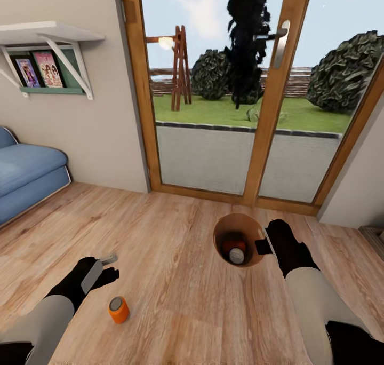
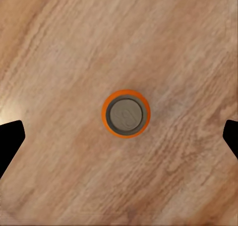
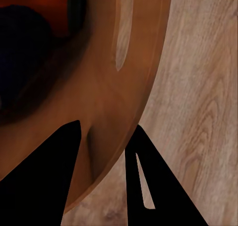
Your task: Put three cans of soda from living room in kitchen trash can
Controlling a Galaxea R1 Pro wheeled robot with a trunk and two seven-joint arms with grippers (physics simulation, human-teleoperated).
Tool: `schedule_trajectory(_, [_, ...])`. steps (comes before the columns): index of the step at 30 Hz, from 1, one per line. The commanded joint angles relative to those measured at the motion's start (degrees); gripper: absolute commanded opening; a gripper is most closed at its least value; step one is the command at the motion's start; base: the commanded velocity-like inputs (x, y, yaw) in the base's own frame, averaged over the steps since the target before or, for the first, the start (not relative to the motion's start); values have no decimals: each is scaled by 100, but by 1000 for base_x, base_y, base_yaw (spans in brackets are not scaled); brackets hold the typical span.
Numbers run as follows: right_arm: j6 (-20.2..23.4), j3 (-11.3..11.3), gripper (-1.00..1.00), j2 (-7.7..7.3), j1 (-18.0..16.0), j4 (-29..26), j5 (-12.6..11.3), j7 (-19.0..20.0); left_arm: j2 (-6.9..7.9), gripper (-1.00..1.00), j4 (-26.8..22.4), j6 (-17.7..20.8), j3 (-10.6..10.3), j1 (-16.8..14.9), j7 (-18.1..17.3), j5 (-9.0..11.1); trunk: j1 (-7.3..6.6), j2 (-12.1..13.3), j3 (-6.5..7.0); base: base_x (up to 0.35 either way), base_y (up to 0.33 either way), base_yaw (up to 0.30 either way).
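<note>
Left gripper (image 2: pixel 119 137) hung wide open over wood floor (image 1: pixel 176 247), empty; orange soda can (image 2: pixel 126 113) upright directly below, between its fingers. Right gripper (image 3: pixel 106 156) pinched trash can (image 1: pixel 221 231) rim. Head view showed cans (image 1: pixel 234 250) inside.

I'm looking down at a light wood-plank floor (image 1: pixel 176 279) that runs up to wood-framed glass doors (image 1: pixel 261 98) with a silver handle (image 1: pixel 281 44). Through the glass I see daylight, a lawn (image 1: pixel 234 111), round bushes (image 1: pixel 344 71), a dark tree (image 1: pixel 246 39) and a wooden frame (image 1: pixel 180 69). A plain beige wall (image 1: pixel 101 135) stands left of the doors, carrying a white bracket shelf (image 1: pixel 50 33) with two pictures (image 1: pixel 38 70) beneath it. A blue sofa (image 1: pixel 26 175) sits against that wall at the far left.
</note>
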Motion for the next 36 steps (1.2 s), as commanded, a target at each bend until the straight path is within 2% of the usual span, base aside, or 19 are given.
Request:
schedule_trajectory(1, [0, 0, -100, 1, -4, -7, -58, 11, -3, 100, 1, -1, 0, 1, 1, -2, 1, -3, -22, 0, 0, 0])
schedule_trajectory(11, [0, -10, -100, -25, -17, -23, -62, 11, -27, 100, 1, -1, 0, 4, 4, -21, 27, -16, -243, 0, 0, 0])
schedule_trajectory(16, [0, -27, -100, -33, -395, 123, -62, 17, -36, 100, 1, -1, 0, 9, 0, -25, 27, -16, -243, 0, 0, 0])
schedule_trajectory(17, [0, -43, -100, -49, -601, 335, -61, 18, -38, 100, 1, -1, 0, 11, -1, -25, 27, -16, -243, 0, 0, 0])
schedule_trajectory(18, [0, -69, -100, -66, -1012, 714, -59, 19, -41, 100, 1, -1, 0, 12, -1, -25, 27, -16, -243, 0, 0, 0])
schedule_trajectory(23, [0, -85, -100, -76, -1427, 1126, -59, 19, -46, 100, 1, -6, -9, 12, -1, -26, 27, -16, -243, 0, 0, 0])
schedule_trajectory(26, [0, -89, -100, -70, -1590, 1331, -58, 19, -48, 100, 1, -40, -31, 12, 0, -26, 27, -16, -243, 0, 0, 0])
schedule_trajectory(36, [0, -81, -100, -54, -1678, 1449, -55, 19, -49, 100, -4, -70, -51, 13, 7, -34, 53, -29, -465, 0, 0, 0])
